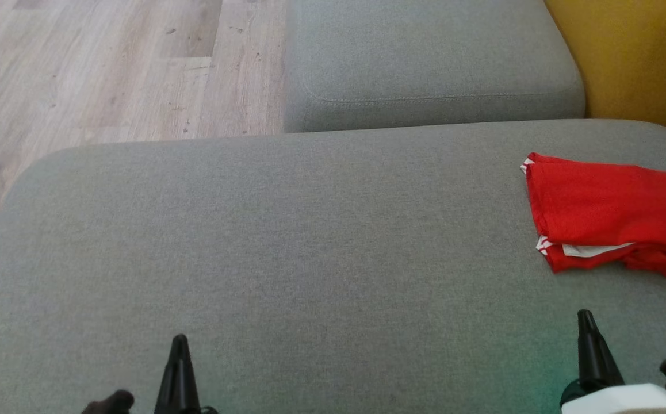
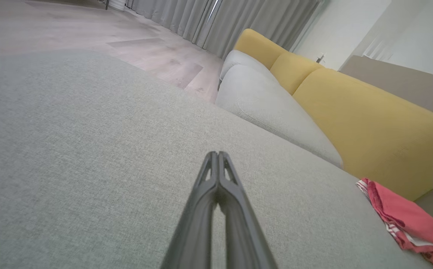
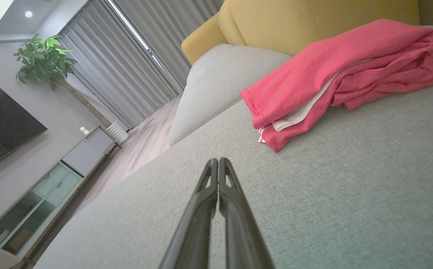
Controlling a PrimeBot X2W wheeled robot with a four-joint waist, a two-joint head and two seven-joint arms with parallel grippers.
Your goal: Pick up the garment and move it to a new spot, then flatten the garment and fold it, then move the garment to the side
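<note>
"Red is easy to spot," says the visitor. "So where is the garment [image 1: 609, 213]?"

"On the grey seat cushion [image 1: 310, 241], far over on my right, near the yellow backrest [image 1: 632, 57]. It is folded into a rough rectangle. A white layer and a bit of striped trim peek out along the side nearest me."

"And your hands?"

"My left gripper [image 1: 179, 340] is at my lower left, over bare cushion, well apart from the garment. Its two dark fingers are pressed tight together with nothing between them. My right gripper [image 1: 585, 315] is clenched the same way and is empty too. Its tips point toward the garment, with a strip of bare grey fabric between them and the cloth. Whether either tip rests on the cushion, I cannot tell."

"What else is around?"

"A second grey cushion [image 1: 425, 63] sits beyond this one, and pale wooden floor [image 1: 108, 69] lies off to my left. My right wrist view takes in grey curtains [image 3: 134, 56], a leafy plant [image 3: 40, 56], a dark television [image 3: 3, 123] and a low cabinet [image 3: 44, 194] below it."
</note>
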